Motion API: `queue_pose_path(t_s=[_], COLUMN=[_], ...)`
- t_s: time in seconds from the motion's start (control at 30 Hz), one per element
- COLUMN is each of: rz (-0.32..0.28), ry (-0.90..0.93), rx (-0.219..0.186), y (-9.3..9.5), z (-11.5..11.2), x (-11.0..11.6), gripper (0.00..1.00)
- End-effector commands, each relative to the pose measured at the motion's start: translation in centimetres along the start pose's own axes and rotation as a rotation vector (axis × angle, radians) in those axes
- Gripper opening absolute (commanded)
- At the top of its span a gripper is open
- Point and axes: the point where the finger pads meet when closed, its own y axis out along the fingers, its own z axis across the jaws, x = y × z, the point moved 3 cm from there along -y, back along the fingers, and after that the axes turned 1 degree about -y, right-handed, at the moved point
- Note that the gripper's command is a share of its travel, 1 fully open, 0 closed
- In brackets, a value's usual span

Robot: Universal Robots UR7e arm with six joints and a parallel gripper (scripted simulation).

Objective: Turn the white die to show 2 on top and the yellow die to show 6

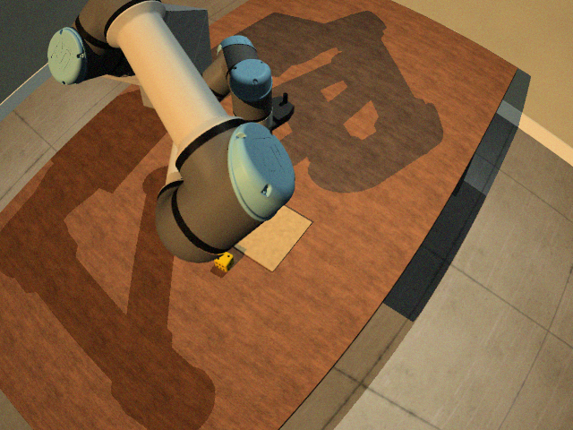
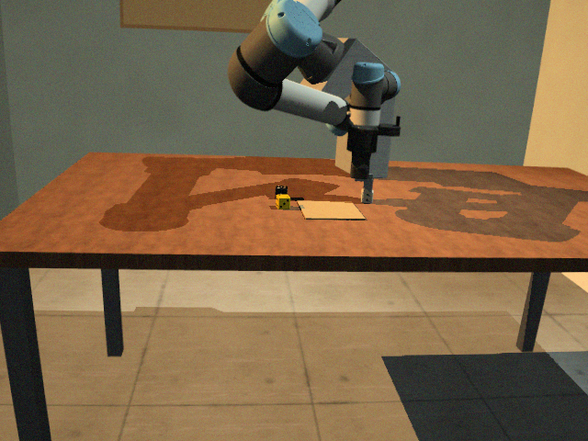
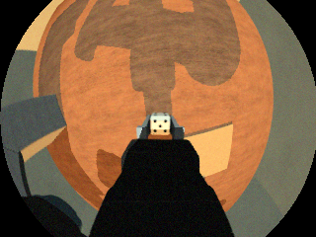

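The white die sits between the fingers of my gripper, low over the table just behind the far right corner of the tan mat. The fingers press against its two sides. In the top view the arm hides this die. The yellow die lies on the bare table just off the mat's left edge. The black die lies right behind the yellow one, also off the mat.
The wooden table bears large arm shadows. The robot's grey base block stands at the back behind the gripper. The arm's elbow hangs over the mat's left part.
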Motion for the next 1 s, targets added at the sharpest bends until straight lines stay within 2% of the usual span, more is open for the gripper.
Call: queue_pose_path(t_s=[0.0,0.43,0.67,0.97], rz=[0.000,0.000,0.000,0.000], ry=[0.000,0.000,0.000,0.000], rx=[0.001,0.001,0.001,0.001], y=[0.0,-0.1,-1.0,-5.3], z=[0.0,0.0,0.0,0.0], x=[0.0,0.0,0.0,0.0], gripper=[0.57,0.57,0.57,0.57])
